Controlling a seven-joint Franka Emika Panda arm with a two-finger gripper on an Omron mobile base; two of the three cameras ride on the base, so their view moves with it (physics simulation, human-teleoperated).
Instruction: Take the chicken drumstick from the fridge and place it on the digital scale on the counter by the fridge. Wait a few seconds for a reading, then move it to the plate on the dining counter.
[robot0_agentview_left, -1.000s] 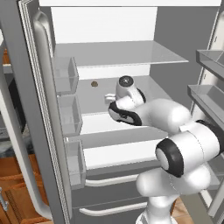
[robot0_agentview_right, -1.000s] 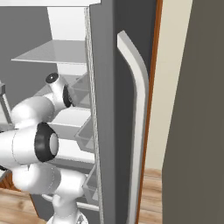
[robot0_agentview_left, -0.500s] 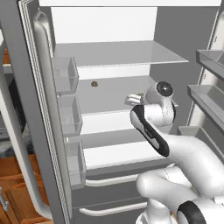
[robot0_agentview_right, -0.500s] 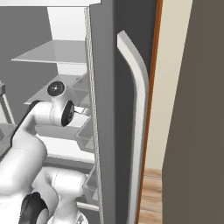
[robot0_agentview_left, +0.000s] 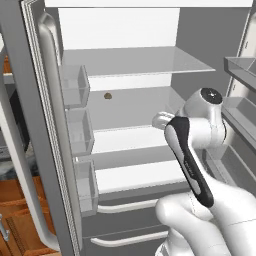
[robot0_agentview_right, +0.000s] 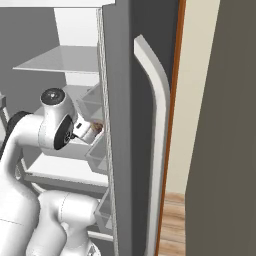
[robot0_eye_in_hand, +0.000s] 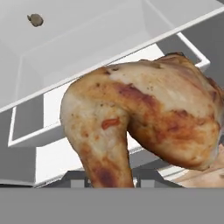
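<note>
The fridge (robot0_agentview_left: 125, 75) stands open ahead of me: grey steel outside, smooth white inside, with thin glass shelves (robot0_agentview_left: 135, 62) stacked flat one above another. Its left door (robot0_agentview_left: 35, 125) swings wide, carrying a long curved bar handle (robot0_agentview_left: 50, 90) and clear boxy bins (robot0_agentview_left: 75, 85); in the right base view the other door's (robot0_agentview_right: 120, 125) edge and its pale curved handle (robot0_agentview_right: 157, 125) rise beside a wood-trimmed wall (robot0_agentview_right: 225, 125). Brown wooden cabinets (robot0_agentview_left: 20, 215) show low at the left.

My white arm (robot0_agentview_left: 200, 150), glossy with a dark joint band, bends up in front of the middle shelves.

The drumstick (robot0_eye_in_hand: 140, 122) sits right at my tool, close in the hand view (lumpy, golden-brown, with reddish-orange patches and a rounded meaty end tapering to a darker shank). It hangs in front of a clear bin (robot0_eye_in_hand: 87, 65). Whether my tool is clamped on it I cannot tell; the meat hides the tips.

A small dark brown lump (robot0_agentview_left: 107, 95) lies far back on the second shelf.
</note>
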